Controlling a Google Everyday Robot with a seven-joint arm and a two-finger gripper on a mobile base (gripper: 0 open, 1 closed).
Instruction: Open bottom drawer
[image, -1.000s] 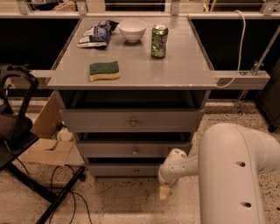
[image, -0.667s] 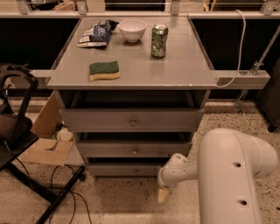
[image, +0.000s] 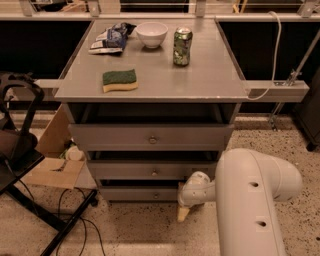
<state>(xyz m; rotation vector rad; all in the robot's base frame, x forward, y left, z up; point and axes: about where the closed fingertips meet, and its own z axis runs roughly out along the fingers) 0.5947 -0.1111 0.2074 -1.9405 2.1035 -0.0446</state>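
Under the grey table top, at the foot of the three-drawer cabinet, sits the bottom drawer, its flat front looking almost fully pushed in. I judge it rigid, rather light and easy to slide; the place to take hold is the small knob at the middle of the front, which I hardly make out. Just right of that front, near the floor, hangs the gripper; it is open, but whether it is touching the drawer, I cannot tell.
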